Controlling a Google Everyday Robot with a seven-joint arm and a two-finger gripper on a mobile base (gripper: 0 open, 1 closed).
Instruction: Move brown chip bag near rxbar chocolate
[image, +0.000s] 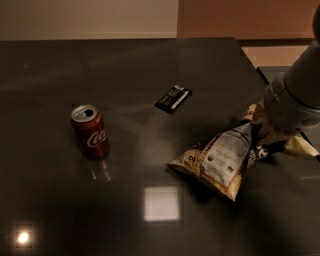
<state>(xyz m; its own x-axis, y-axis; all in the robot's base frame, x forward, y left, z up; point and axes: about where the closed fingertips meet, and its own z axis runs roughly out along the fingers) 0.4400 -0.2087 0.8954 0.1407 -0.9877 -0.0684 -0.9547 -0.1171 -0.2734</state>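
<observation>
The brown chip bag (222, 159), crinkly with its white label panel facing up, is at the right of the dark table. Its right end is raised and its left end is low by the table. My gripper (274, 136) is at the far right under the grey arm (295, 97) and is shut on the bag's right end. The rxbar chocolate (173, 98), a small flat black wrapper with white stripes, lies on the table up and to the left of the bag, well apart from it.
A red soda can (90, 131) stands upright at the left of the table. The table's right edge (250, 60) runs just behind the arm. A bright square light reflection (161, 203) lies on the tabletop in front of the bag.
</observation>
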